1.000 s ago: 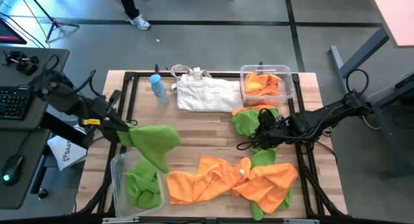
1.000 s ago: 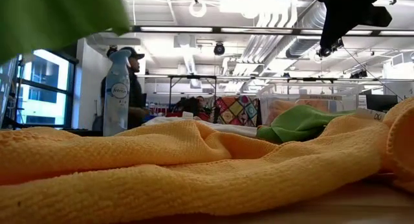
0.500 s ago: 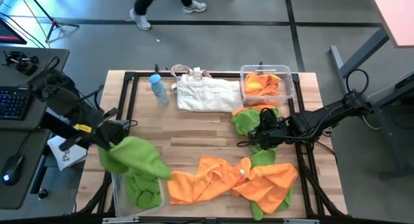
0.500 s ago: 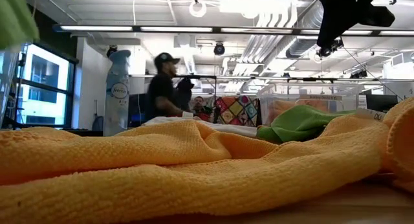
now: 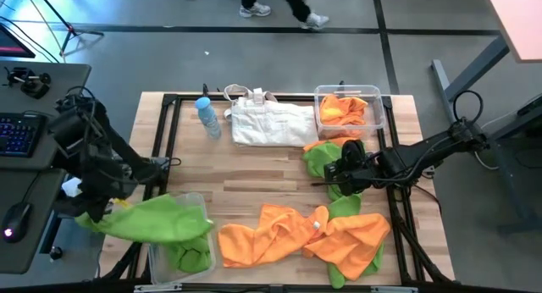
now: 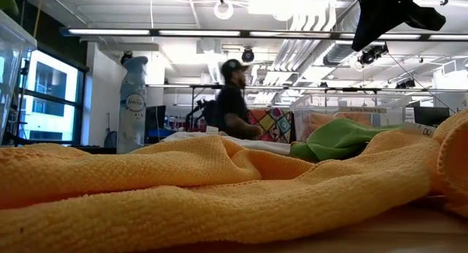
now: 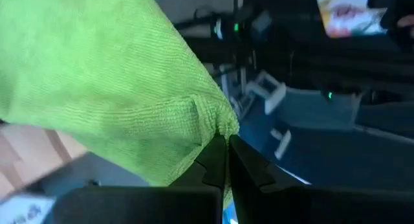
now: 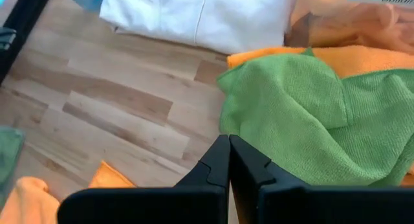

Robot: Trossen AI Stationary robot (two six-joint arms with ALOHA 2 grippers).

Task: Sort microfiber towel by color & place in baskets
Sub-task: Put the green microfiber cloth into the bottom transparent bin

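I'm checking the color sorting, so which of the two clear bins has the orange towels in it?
The clear bin at the table's far right corner, beside the white fabric bag. The other bin, at the near left corner, holds green towels.

Two clear rectangular plastic bins stand on the wooden bench: one at the front left corner (image 5: 153,252), one at the back right corner (image 5: 378,115).

Green microfiber cloths, four visible: one draped over the front-left bin (image 5: 148,219), one inside it (image 5: 188,252), one near the right edge (image 5: 320,159), one partly under the orange heap (image 5: 345,207).

Orange microfiber cloths: a heap along the front edge (image 5: 296,234), count unclear, plus some in the back-right bin (image 5: 343,111).

One white fabric bag (image 5: 271,124). One clear bottle with a blue cap (image 5: 207,117).
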